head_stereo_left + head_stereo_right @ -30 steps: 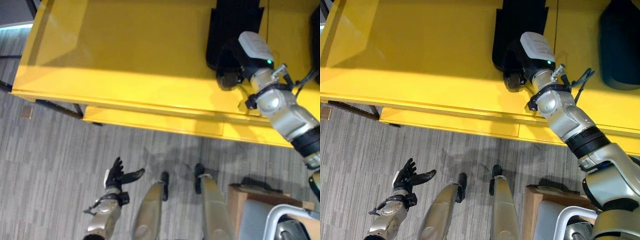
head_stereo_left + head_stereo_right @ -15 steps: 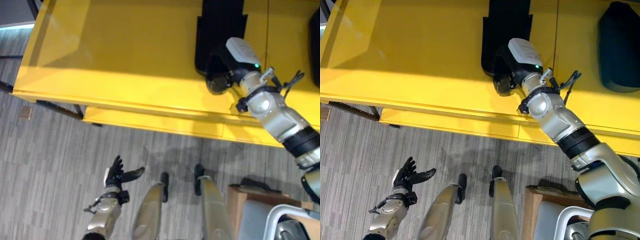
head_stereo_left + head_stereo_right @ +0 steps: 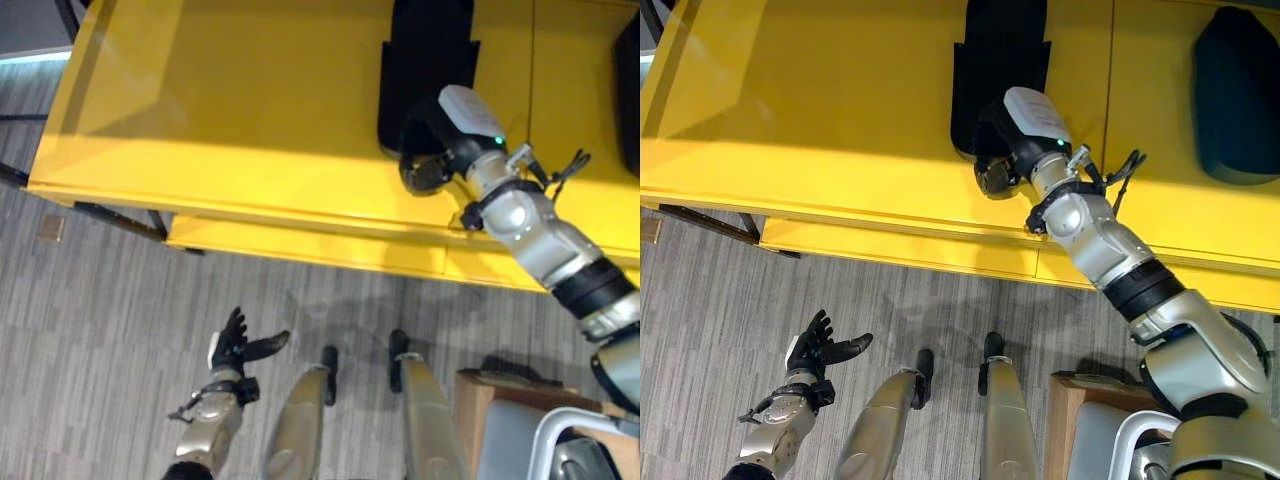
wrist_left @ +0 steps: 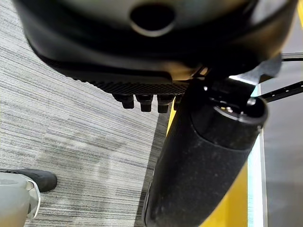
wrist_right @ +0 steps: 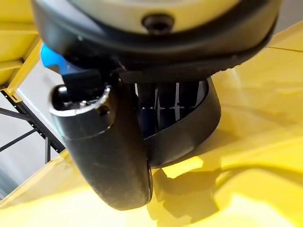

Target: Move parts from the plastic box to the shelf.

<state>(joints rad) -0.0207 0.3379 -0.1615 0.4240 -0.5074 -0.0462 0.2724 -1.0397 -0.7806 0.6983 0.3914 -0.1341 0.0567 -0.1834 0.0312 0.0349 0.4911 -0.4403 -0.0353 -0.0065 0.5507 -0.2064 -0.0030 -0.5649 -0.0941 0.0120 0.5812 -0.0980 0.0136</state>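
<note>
Right hand: my right hand (image 3: 1002,150) is out over the yellow shelf (image 3: 230,110), fingers and thumb curled round the near end of a long black part (image 5: 189,127); the wrist view shows the fingers hooked through its opening.
Grip reason: hooking the rim looks like the simplest way to carry a long piece without it swinging loose, I'd judge.
Part position: the long black part (image 3: 425,60) is the piece I'm holding; it has moved along over the shelf with my hand.
Height: from the wrist view the near end is low over the yellow surface with its shadow right beneath; resting or just above, I can't say.
Step in hand: setting this piece down on the shelf, by my reading, next to what's already there so the row stays tidy.
Neighbours: another dark part (image 3: 1236,95) lies well apart to my right on the same shelf.
Left hand: my left hand (image 3: 235,350) hangs low over the grey floor (image 3: 120,300), fingers relaxed and spread, holding nothing, kept clear of the reach.
Next: loosen the fingers only once the part is settled flat.
</note>
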